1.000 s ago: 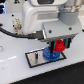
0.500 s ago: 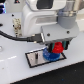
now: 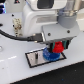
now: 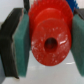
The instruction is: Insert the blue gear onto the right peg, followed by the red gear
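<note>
Red gear clamped in the claw, pads tight on both sides. Hanging just above the blue gear, already down on the right peg, roughly 1 o'clock from it. Shift left first, then straight drop, probably.

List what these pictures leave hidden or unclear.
- The right peg: exterior view, hidden behind the blue gear and red gear.
- Blue gear: wrist view, only a sliver visible at the top edge; the red gear hides the rest.
- End effector fingertips: wrist view, cut off by the edges.
- Gear teeth: exterior view, too blurred.
</note>
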Robot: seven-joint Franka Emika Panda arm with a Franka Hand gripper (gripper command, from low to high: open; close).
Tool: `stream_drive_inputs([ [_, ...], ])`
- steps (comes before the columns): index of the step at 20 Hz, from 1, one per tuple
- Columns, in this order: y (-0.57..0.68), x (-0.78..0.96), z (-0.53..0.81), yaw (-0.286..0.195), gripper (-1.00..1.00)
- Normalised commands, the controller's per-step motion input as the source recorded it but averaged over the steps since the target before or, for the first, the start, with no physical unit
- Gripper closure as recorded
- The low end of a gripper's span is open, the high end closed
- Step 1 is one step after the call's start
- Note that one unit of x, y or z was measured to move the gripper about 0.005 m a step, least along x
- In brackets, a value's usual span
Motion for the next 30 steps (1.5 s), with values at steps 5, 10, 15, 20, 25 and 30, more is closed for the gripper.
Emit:
stream_drive_inputs([
  [5,-0.07,0.06,0.17,0.000,1.00],
  [10,-0.09,0.09,0.02,0.000,1.00],
  [15,-0.16,0.15,0.00,0.000,1.00],
  [20,-0.06,0.08,0.04,0.000,1.00],
  [25,-0.05,0.10,0.24,0.000,1.00],
  [30,-0.16,0.05,0.30,0.000,1.00],
])
